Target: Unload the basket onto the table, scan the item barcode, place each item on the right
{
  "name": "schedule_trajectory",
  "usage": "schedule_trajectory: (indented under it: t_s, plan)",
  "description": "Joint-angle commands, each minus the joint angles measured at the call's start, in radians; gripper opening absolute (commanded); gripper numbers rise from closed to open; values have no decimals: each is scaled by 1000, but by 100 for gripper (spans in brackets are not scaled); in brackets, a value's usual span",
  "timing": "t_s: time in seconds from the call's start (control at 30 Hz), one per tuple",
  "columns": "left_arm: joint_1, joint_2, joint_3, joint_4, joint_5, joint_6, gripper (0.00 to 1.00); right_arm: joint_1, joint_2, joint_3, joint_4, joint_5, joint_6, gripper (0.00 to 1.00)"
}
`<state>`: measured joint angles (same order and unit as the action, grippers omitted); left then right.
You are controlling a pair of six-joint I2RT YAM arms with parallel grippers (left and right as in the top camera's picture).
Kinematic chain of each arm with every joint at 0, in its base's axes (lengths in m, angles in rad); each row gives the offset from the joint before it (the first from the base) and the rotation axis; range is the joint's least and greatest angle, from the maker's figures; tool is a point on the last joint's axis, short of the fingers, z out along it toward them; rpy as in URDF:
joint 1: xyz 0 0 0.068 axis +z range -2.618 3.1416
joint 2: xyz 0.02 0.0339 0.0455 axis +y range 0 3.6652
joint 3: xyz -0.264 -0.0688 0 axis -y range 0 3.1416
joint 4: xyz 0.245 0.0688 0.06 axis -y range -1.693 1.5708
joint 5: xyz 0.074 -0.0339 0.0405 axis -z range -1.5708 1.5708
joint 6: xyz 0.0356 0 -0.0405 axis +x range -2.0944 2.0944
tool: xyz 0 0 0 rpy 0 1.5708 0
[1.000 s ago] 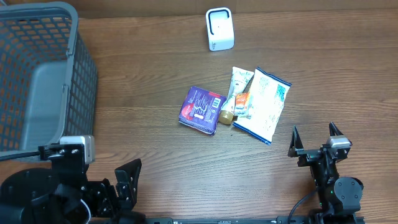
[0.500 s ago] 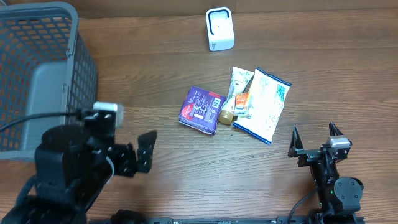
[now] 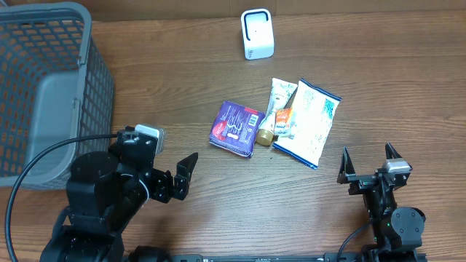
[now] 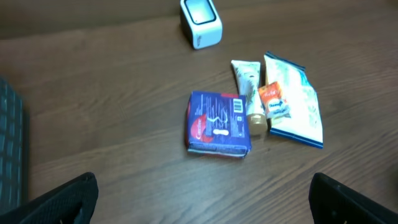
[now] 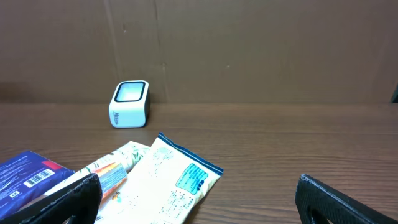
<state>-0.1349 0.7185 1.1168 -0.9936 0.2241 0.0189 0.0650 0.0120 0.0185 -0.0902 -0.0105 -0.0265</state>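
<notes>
Trouble brewing: left gripper (image 3: 182, 177), jaws wide apart and empty like the right gripper (image 3: 370, 161), faces the purple packet (image 3: 236, 128) lying just beside the tube (image 3: 279, 102), so a sloppy grab could drag both or cover its barcode (image 4: 237, 116).

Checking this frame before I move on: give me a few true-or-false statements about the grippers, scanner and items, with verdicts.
The left gripper is open and empty. True.
The purple packet lies in the grey basket. False: it lies on the table beside the tube, outside the grey basket.
The white scanner stands apart from the items. True.
The right gripper is shut on the white-and-blue pouch. False: it is open, clear of the pouch.
</notes>
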Motion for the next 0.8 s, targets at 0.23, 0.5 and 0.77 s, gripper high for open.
schedule_trajectory:
  t_s: [0.23,0.5,0.77]
  plan:
    - [8,-4,-5,119,32,26,100,-7,-9,-10,6,10,-8,100]
    - [8,0,-5,117,32,26,100,-7,-9,-10,6,10,-7,100]
    - [8,1,-5,120,33,26,100,-7,-9,-10,6,10,-7,100]
